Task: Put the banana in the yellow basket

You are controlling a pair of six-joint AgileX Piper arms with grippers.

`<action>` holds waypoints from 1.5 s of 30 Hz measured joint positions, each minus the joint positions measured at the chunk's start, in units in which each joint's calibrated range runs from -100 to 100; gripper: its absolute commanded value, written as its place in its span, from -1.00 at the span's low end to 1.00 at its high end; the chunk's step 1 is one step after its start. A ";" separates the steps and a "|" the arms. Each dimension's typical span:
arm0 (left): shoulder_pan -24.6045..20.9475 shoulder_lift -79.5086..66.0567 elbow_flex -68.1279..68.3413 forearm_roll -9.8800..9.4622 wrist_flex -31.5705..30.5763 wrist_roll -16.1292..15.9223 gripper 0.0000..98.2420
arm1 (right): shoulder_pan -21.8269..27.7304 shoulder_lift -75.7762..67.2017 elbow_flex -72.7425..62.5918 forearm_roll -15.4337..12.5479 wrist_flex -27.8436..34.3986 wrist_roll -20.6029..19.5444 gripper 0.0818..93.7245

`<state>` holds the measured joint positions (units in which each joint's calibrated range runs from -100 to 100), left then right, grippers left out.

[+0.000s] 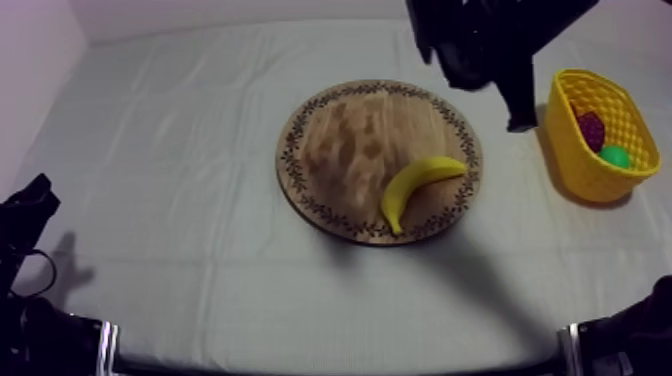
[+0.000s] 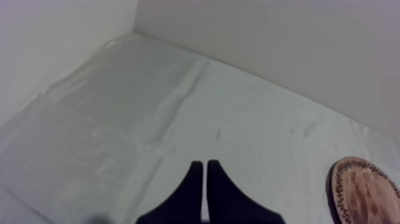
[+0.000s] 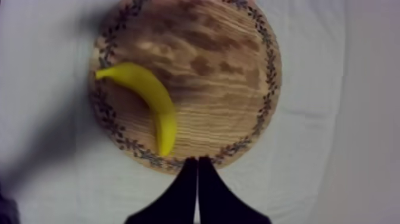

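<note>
The yellow banana [image 1: 420, 185] lies curved on the front right part of the round wooden board [image 1: 350, 140] in the middle of the table. My right gripper [image 1: 520, 118] hangs high between the board's far right rim and the yellow basket [image 1: 590, 180]. In the right wrist view its fingers [image 3: 197, 167] lie together as a narrow wedge, shut on nothing, over the patterned rim of the board [image 3: 226, 77], with the banana [image 3: 152, 98] a short way ahead. My left gripper [image 2: 205, 173] is shut on nothing over bare cloth, low at the table's left [image 1: 25, 215].
The basket stands at the right edge of the table and holds a dark red-purple fruit [image 1: 591, 128] and a green fruit [image 1: 615, 156]. The board's edge [image 2: 363, 190] is off to the side of the left gripper. Walls close the far and left sides.
</note>
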<state>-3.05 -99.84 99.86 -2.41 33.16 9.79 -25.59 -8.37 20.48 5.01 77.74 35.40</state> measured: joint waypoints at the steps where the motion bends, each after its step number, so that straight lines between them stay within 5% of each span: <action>1: 0.00 0.00 0.00 0.00 0.00 0.00 -1.00 | 0.01 0.00 -0.16 -0.01 0.00 2.05 -0.97; 10: 0.00 0.00 0.00 0.00 0.00 0.00 -1.00 | -1.00 0.00 -1.94 0.34 1.12 15.98 -0.86; 14: 0.00 0.00 0.00 0.00 0.00 0.00 -1.00 | -1.33 0.14 -2.29 0.34 3.10 18.29 -0.55; 20: 0.00 0.00 0.00 0.00 0.00 0.00 -1.00 | -0.89 0.30 -2.29 0.57 3.78 18.09 0.07; 26: 0.00 0.00 0.00 0.00 0.00 0.00 -1.00 | -0.19 0.35 -1.71 1.03 3.14 18.10 0.39; 45: 0.00 0.00 0.00 0.00 0.00 0.00 -1.00 | -1.19 6.09 7.57 0.63 -6.86 13.09 0.51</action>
<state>-3.05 -99.84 99.86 -2.41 33.16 9.79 -26.79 -2.28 28.04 5.64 70.88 48.50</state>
